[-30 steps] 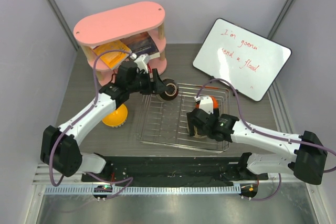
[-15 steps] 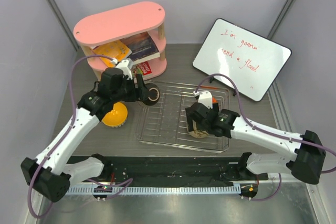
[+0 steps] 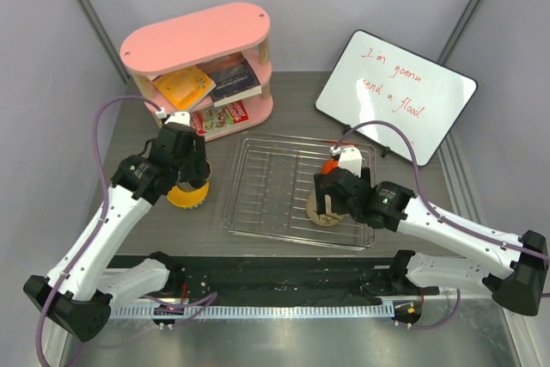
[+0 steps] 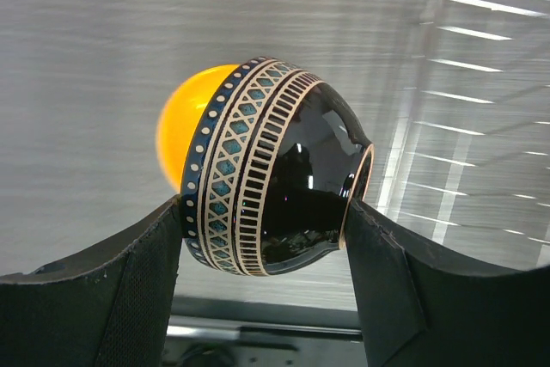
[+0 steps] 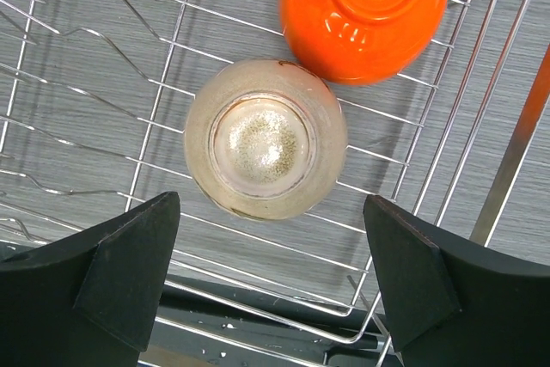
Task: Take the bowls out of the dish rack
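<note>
Left claw (image 4: 265,212) clamps a black patterned bowl (image 4: 284,178) just above the yellow bowl (image 4: 185,126) on the worktop (image 4: 86,58), left of the rack (image 3: 258,195). Right claw (image 5: 271,205), spread wide, hovers over the cream bowl (image 5: 265,137). That bowl and the orange bowl (image 5: 365,6) lie racked, so the task is about half done.

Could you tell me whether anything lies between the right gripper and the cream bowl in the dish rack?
Nothing visible does. The right gripper hangs open directly above the upturned cream bowl, with a finger to each side. The orange bowl sits close beside it, but outside the line between the fingers.
</note>
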Tool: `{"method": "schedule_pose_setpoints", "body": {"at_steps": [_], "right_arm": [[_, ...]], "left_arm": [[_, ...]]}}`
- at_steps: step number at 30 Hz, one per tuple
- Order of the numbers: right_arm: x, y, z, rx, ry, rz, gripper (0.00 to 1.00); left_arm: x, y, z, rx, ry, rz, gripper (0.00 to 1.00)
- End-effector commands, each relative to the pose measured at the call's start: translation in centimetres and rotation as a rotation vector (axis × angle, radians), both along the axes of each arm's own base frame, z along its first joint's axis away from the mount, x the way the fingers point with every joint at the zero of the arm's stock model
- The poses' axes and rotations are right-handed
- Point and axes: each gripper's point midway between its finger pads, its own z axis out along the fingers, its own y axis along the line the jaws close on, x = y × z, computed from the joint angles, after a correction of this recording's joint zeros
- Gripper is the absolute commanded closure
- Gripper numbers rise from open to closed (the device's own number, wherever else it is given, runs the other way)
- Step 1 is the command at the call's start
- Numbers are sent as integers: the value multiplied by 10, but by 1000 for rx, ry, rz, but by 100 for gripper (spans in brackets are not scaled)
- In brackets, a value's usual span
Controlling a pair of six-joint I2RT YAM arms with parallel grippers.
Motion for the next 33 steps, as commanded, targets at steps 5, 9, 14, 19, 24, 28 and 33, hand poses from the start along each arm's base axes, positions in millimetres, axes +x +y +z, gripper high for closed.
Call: {"method": "schedule_pose_setpoints", "body": {"at_steps": [5,9,14,19,24,28,33], "right_arm": [[-2,-8,8,29,-21,-28,7],[-4,-8,8,37,-19,-27,7],[-4,-11,11,52,-31,-36,7],[-6,-11,10,60,-22,-32,6],[-6,-13,13,72,-32,-34,6],[-8,-14,10,70,-25,-35,6],[-7,-13,7,67,-17,-38,6]], "left_arm": [[-1,54,9,254,-31,152,100],[-1,72,-1,403,28,195,100],[2,75,-20,466,94,220,100],[3,79,-39,522,158,264,100],[3,88,-48,653,191,315,100],[4,87,-55,676,205,306,100],[11,77,-60,696,213,285,100]]}}
